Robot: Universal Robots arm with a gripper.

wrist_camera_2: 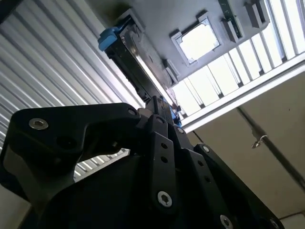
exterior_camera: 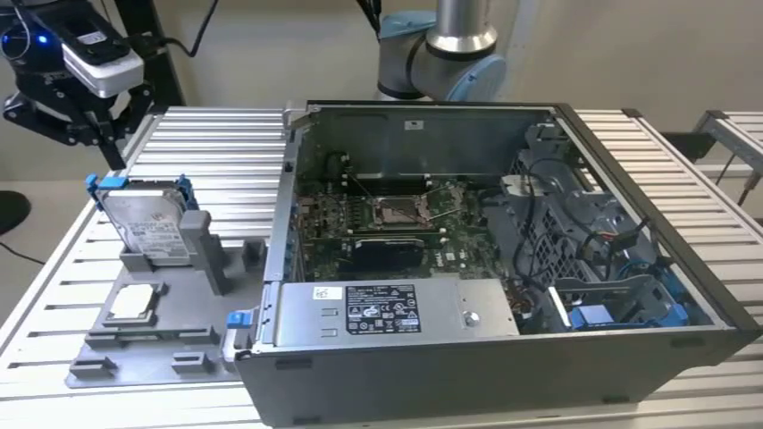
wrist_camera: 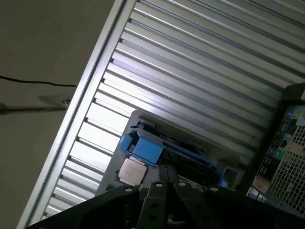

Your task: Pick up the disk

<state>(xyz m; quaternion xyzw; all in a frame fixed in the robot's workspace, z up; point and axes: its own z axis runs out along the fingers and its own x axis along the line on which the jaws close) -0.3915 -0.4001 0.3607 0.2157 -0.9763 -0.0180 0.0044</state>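
Observation:
The disk (exterior_camera: 149,222) stands on edge in a grey holder (exterior_camera: 214,255) on the exterior view's left, its silver face and white label showing inside a blue carrier frame. My gripper (exterior_camera: 105,134) hangs just above it, with its black fingers drawn together on nothing. In both wrist views the finger tips meet: the second wrist view has the gripper (wrist_camera_2: 159,102) pointing along the disk (wrist_camera_2: 138,62) seen edge-on, and the first wrist view shows the gripper (wrist_camera: 164,171) just short of the disk's blue carrier (wrist_camera: 145,149).
A small square silver chip (exterior_camera: 131,302) lies in the grey fixture plate (exterior_camera: 143,357) in front of the disk. An open computer case (exterior_camera: 477,380) takes the middle and the exterior view's right. Everything rests on a slatted aluminium table (exterior_camera: 214,143).

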